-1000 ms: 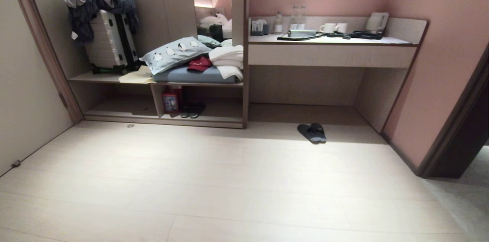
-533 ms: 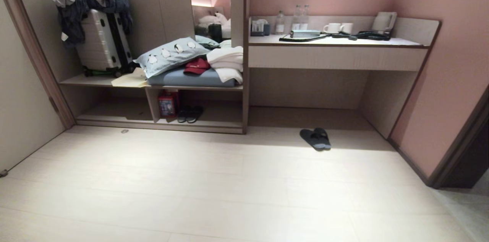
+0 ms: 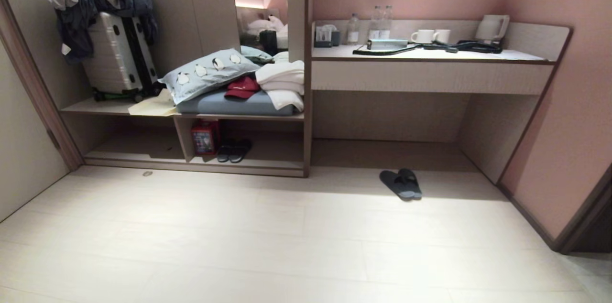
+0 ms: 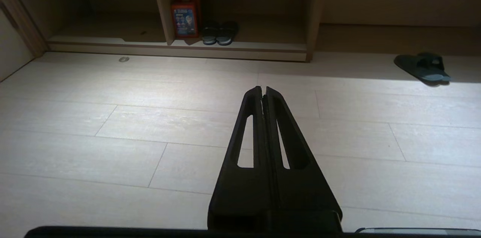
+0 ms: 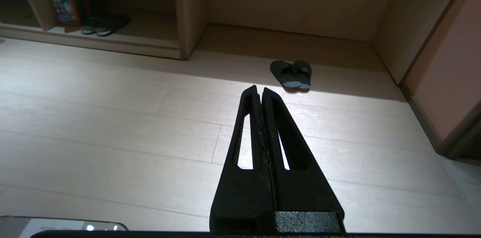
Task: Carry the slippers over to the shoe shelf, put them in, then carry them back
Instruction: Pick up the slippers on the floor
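left claw [image 4: 263,88] and right claw [image 5: 259,88] clenched, empty, well above the floor [image 3: 287,245]. the slippers [image 3: 401,183] lie side by side on the floor, right of the shoe shelf [image 3: 201,162], outside it. another dark pair [image 3: 233,150] inside the shelf.

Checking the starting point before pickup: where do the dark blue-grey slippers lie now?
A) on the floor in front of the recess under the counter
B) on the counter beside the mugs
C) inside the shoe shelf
A: the slippers lie together on the floor before the recess under the counter, outside the shoe shelf.
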Controlling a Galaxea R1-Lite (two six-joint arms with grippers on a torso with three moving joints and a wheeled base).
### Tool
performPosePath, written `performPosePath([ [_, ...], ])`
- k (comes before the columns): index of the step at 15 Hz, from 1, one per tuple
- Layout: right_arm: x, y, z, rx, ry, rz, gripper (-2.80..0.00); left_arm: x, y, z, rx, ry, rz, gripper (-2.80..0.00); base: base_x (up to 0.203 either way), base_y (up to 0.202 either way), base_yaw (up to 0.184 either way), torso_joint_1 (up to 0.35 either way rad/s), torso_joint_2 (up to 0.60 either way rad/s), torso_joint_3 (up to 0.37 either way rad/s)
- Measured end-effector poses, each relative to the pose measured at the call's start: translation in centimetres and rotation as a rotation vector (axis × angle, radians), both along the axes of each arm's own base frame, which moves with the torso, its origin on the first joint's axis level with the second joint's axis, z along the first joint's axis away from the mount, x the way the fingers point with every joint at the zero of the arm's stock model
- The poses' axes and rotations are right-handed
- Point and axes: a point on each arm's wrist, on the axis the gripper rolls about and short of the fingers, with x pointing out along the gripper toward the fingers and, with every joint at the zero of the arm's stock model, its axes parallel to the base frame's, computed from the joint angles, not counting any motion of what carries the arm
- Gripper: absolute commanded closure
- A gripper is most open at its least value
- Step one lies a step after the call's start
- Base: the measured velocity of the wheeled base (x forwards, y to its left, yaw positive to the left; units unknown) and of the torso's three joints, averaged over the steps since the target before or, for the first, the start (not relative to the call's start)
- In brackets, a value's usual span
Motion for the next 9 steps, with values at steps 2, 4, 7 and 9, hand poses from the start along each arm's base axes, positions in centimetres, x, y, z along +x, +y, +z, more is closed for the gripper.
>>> performPosePath([
  [2, 0.00, 0.00, 0.00, 0.000, 0.000, 0.001, 0.00, 0.00, 0.00, 0.01, 0.000, 0.000, 0.000, 0.00, 0.200, 0.000, 0.001, 0.000, 0.00, 0.004],
  [4, 0.00, 0.00, 0.00, 0.000, 0.000, 0.001, 0.00, 0.00, 0.00, 0.00, 0.000, 0.000, 0.000, 0.00, 0.196, 0.000, 0.000, 0.004, 0.01, 0.005],
  [7, 0.00, 0.00, 0.00, 0.000, 0.000, 0.001, 0.00, 0.00, 0.00, 0.00, 0.000, 0.000, 0.000, 0.00, 0.198, 0.000, 0.000, 0.001, 0.00, 0.000],
  [9, 0.00, 0.00, 0.00, 0.000, 0.000, 0.000, 0.00, 0.00, 0.00, 0.00, 0.000, 0.000, 0.000, 0.00, 0.199, 0.000, 0.001, 0.003, 0.00, 0.000],
])
